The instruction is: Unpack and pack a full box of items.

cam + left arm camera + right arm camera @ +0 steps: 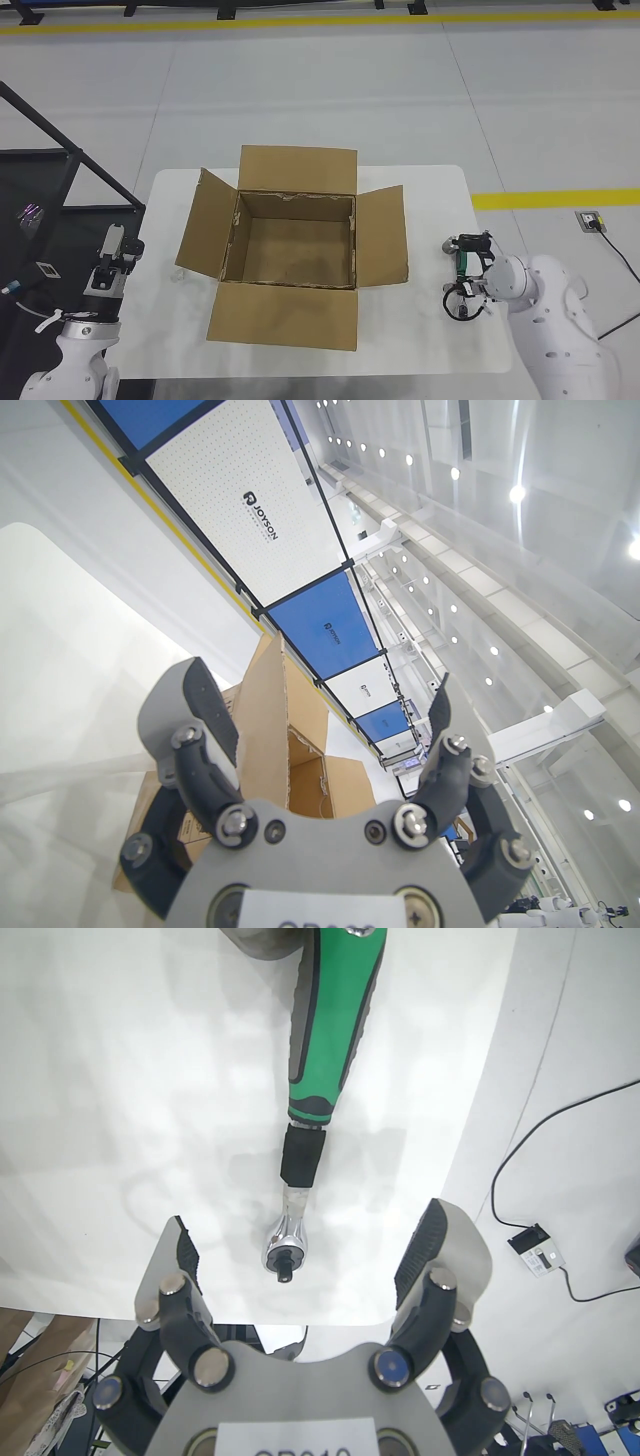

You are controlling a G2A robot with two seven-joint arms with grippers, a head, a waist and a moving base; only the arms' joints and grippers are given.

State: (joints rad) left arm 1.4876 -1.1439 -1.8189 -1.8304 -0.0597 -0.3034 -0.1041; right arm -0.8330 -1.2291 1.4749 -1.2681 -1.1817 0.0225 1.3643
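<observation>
Box (pixel 285 315): open, empty, mid surface (pixel 420 200).
Ratchet (pixel 327 1023): flat on surface, robot's right of box.
R jaws: wide, empty, over ratchet head.
L jaws: wide, empty, by box's left flap.
Tip: close across green handle, not slim neck.

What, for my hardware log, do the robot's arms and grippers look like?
The left arm and right arm have smooth, rounded white shells. The left gripper and right gripper match: two grey metal fingers with black ribbed pads, black curved links, round rivets, and a grey base plate bearing a white label.
</observation>
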